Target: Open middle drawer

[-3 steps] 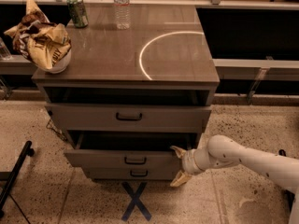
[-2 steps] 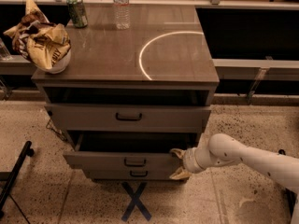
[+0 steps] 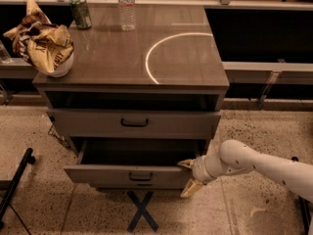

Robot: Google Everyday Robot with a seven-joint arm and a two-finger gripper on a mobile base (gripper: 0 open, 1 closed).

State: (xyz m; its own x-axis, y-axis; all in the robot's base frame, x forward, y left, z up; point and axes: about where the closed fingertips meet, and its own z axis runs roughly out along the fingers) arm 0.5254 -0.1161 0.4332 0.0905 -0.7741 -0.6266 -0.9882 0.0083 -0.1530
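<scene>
And here we find the middle drawer (image 3: 110,174) standing well out of the cabinet (image 3: 215,106), its front hanging forward over the speckled floor and a dark hollow showing behind it. The top drawer (image 3: 98,123) above sits flush and closed.

The gripper (image 3: 188,176) is down at the right end of that front, reaching in from the right on the white arm (image 3: 254,163). Its fingers (image 3: 186,163) are spread apart, one at the upper edge of the front's right end and the other below it. We cannot tell whether they press on the wood.

Here is what the coming move turns on. The drawer front runs left to right across our view, and its travel is straight out towards us. The small dark handle (image 3: 140,176) sits at the middle of the front, well to the left of the fingers. So any further pull comes from the right corner, off centre, and we judge that could skew the drawer on its runners.

We would call the task nearly done, if not done.

Up on the surface (image 3: 122,58), a can (image 3: 79,11), a water bottle (image 3: 126,6) and a crumpled bag (image 3: 41,43) stand well apart from the action.
</scene>
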